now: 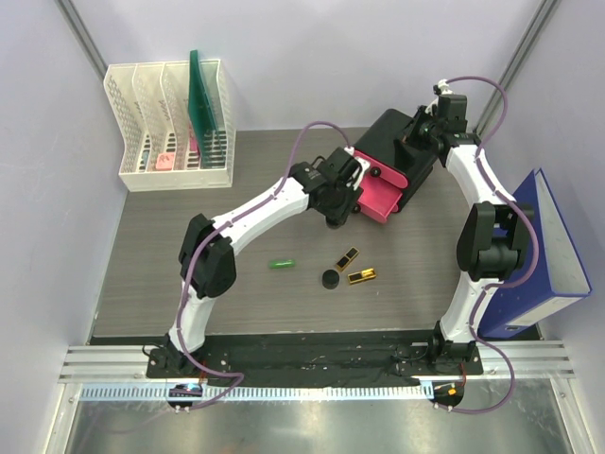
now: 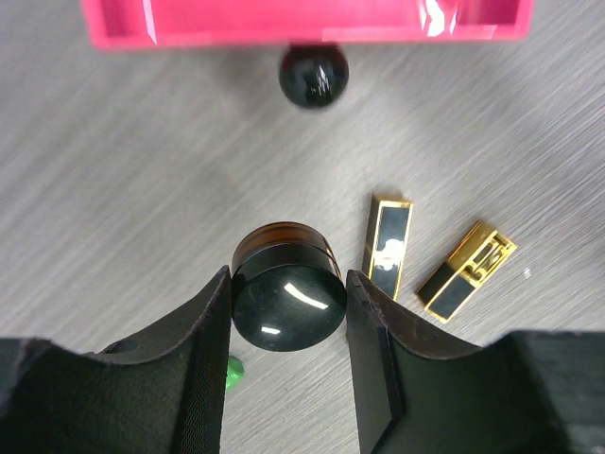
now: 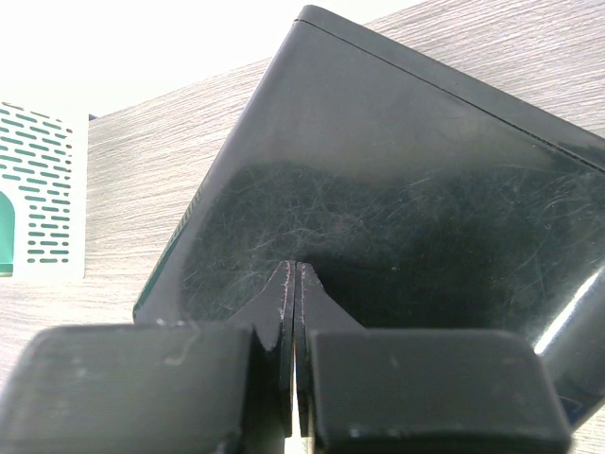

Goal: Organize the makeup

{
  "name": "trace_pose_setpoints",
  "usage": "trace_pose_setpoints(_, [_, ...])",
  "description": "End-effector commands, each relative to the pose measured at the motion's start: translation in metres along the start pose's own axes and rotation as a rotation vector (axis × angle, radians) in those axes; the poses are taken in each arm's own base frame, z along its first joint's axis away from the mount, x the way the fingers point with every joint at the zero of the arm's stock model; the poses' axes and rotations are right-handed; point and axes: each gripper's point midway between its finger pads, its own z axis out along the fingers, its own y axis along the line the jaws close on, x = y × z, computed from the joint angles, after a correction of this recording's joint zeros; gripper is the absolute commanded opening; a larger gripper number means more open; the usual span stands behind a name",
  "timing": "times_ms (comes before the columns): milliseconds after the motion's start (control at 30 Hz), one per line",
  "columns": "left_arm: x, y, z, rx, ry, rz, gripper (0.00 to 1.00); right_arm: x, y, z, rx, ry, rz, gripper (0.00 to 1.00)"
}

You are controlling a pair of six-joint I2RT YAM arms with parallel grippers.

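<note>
My left gripper (image 2: 289, 276) is shut on a black round compact (image 2: 286, 301) with an amber body and holds it above the table, just short of the pink drawer (image 2: 302, 21). In the top view this gripper (image 1: 336, 218) hangs at the open drawer (image 1: 376, 194) of the black box (image 1: 402, 142). On the table lie two gold-black sticks (image 1: 347, 257) (image 1: 362, 276), a second black compact (image 1: 330, 279) and a slim green tube (image 1: 282, 263). My right gripper (image 3: 297, 270) is shut, its tips against the black box's top (image 3: 397, 170).
A white mesh file rack (image 1: 170, 128) with a green board stands at the back left, small pink items inside. A blue binder (image 1: 539, 246) leans at the right edge. A round black knob-like thing (image 2: 313, 76) sits at the drawer's front edge.
</note>
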Motion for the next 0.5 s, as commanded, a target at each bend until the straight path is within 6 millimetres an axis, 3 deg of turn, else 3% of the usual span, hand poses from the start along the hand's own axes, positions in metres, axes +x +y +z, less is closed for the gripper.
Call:
trace_pose_setpoints(0, [-0.035, 0.007, -0.023, 0.004, -0.093, -0.029, 0.13, 0.127, -0.049, 0.004, 0.186, 0.390, 0.049, 0.01])
trace_pose_setpoints(333, [-0.096, 0.014, -0.031, 0.045, -0.254, -0.142, 0.11, 0.131, -0.050, 0.005, 0.187, 0.401, 0.050, 0.01])
trace_pose_setpoints(467, [-0.118, 0.005, -0.033, 0.102, -0.320, -0.168, 0.10, 0.133, -0.052, 0.006, 0.189, 0.406, 0.050, 0.01])
